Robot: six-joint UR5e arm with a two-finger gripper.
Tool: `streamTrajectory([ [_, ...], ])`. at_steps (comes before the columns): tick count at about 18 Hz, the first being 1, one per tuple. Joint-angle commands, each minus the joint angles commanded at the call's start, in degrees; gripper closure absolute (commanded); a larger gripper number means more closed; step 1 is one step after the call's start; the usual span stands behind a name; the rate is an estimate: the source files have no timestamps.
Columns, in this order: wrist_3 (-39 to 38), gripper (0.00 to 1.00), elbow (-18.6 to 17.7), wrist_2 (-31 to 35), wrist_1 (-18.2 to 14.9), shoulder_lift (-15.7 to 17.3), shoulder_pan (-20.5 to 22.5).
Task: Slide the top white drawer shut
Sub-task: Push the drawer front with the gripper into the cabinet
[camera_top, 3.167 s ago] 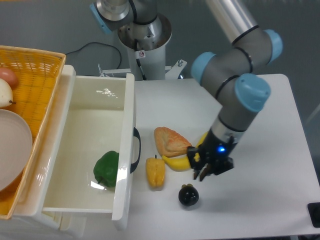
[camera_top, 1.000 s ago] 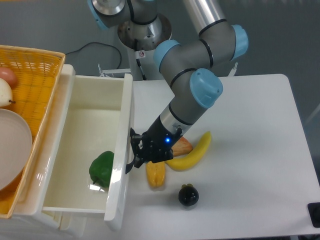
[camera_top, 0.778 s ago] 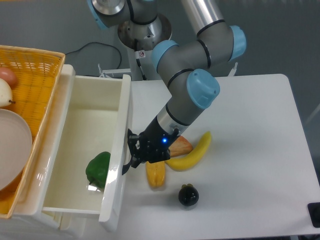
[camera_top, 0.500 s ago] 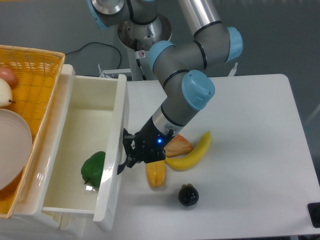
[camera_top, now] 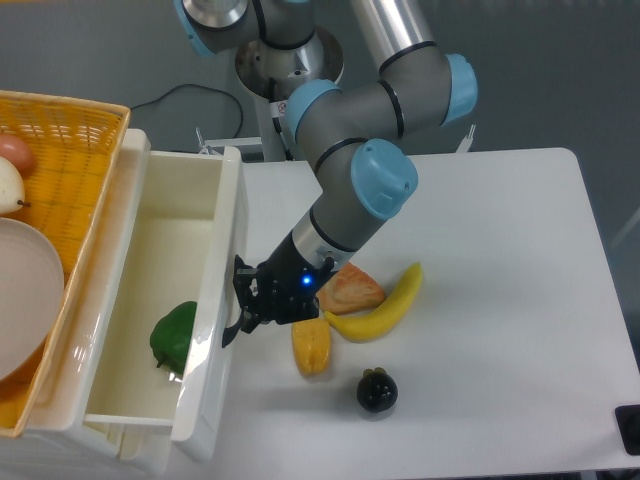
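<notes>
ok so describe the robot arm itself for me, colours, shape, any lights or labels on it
The arm is built of silver-grey metal tubes linked by round joints with light blue end caps. Its black pincer sits on a black wrist section showing a small blue light. The grey base column carries a small white sticker with a red mark, too small to read. A black cable trails behind it.

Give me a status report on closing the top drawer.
Gripper pressed against the handle on the drawer front; open or shut unclear. Drawer part open, green pepper inside. Nothing visibly blocking its path.
</notes>
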Motion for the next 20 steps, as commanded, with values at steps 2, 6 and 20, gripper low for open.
streamTrajectory([
  [2, -0.62, 1.00, 0.00, 0.00, 0.00, 0.00, -0.44],
  [6, -0.71, 1.00, 0.00, -0.61, 0.00, 0.00, -0.97],
  [20, -1.32, 1.00, 0.09, -1.41, 0.26, 0.26, -4.13],
])
